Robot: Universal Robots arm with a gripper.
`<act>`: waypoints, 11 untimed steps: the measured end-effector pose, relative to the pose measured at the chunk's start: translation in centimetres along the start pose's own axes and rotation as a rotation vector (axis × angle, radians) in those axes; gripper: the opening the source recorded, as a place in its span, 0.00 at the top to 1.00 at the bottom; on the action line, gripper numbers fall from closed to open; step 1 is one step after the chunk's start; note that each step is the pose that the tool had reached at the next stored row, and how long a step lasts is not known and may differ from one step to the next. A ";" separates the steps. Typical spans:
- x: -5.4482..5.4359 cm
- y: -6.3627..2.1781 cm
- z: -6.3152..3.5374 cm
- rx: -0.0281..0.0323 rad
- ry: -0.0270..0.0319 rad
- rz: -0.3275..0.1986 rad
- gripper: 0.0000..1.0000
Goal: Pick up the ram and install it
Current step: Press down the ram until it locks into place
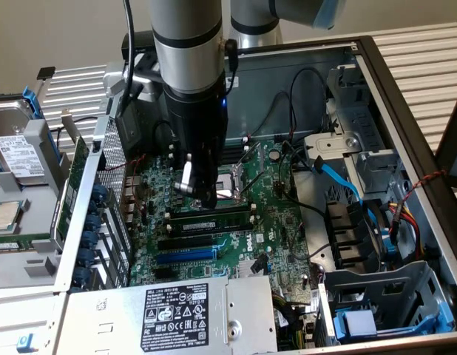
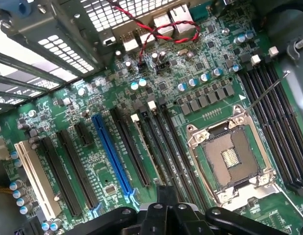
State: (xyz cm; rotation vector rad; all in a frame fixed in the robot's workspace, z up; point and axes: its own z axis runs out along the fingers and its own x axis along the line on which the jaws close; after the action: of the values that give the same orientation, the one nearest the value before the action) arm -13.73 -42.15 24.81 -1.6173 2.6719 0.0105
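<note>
The ram (image 1: 214, 220) is a thin green stick standing in one of the long black memory slots on the motherboard (image 1: 280, 222), beside the CPU socket (image 1: 234, 186). In the wrist view the ram (image 2: 143, 142) shows edge-on as a pale line between the black slots. My gripper (image 1: 206, 198) hangs just above the board, over the slots and the near side of the socket. In the wrist view the gripper (image 2: 167, 195) appears as two dark fingers over the slots, shut with nothing in it.
The open case has metal walls (image 1: 376, 81) all round. A power supply (image 1: 184, 310) lies at the near side and drive cages (image 1: 376, 296) stand at the exterior view's right. A blue cable (image 1: 339, 177) runs over the drive cages and black wires cross the board. A hard drive (image 1: 18, 151) and a green card (image 1: 68, 200) stand outside the case.
</note>
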 end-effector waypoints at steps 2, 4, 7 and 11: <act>0.0 0.00 0.01 0.0007 0.0001 0.035 0.89; 0.0 0.00 0.02 0.0013 0.0003 0.067 0.89; 0.0 0.00 0.04 0.0023 0.0005 0.118 0.89; 0.0 0.00 0.08 0.0036 0.0007 0.185 0.89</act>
State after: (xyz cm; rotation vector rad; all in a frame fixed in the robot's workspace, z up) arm -13.73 -42.15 24.74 -1.3632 2.8094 0.0078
